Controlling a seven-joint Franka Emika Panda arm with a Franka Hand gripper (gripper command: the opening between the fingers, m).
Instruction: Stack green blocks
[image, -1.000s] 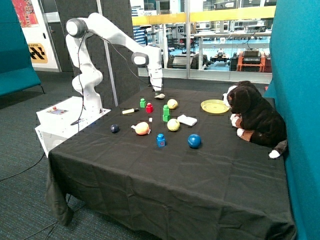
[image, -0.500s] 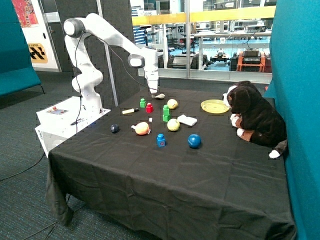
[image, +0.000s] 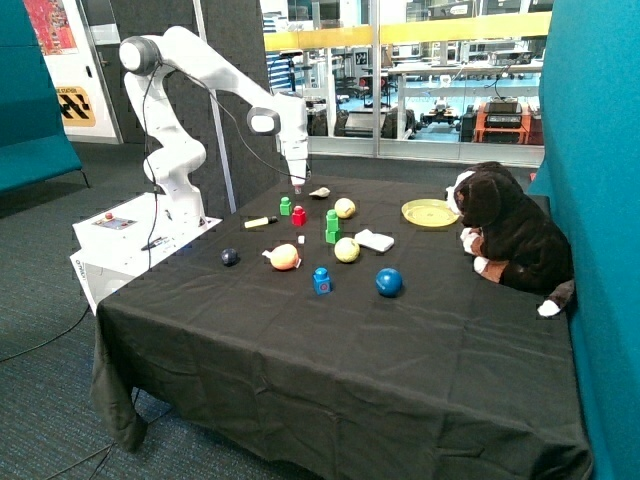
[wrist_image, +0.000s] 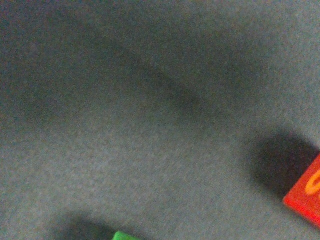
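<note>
Two green blocks stand stacked one on the other (image: 332, 227) near the middle of the black table. A third green block (image: 285, 206) stands alone toward the back, next to a red studded block (image: 298, 215). My gripper (image: 296, 185) hangs just above and behind these two, touching neither. In the wrist view a corner of the green block (wrist_image: 122, 236) and a corner of the red block (wrist_image: 306, 197) show at the picture's edges over the cloth. No gripper part shows in that view.
Two yellow balls (image: 345, 208) (image: 347, 250), an orange ball (image: 285, 257), a blue ball (image: 388, 282), a dark ball (image: 230, 257) and a blue studded block (image: 322, 281) lie around the stack. A yellow plate (image: 430, 212) and a plush dog (image: 510, 235) are at the far side.
The arm has swung sideways, away from the stack and the yellow plate. The gripper now hangs over the lone green block and the red block. Nothing on the table has moved.
</note>
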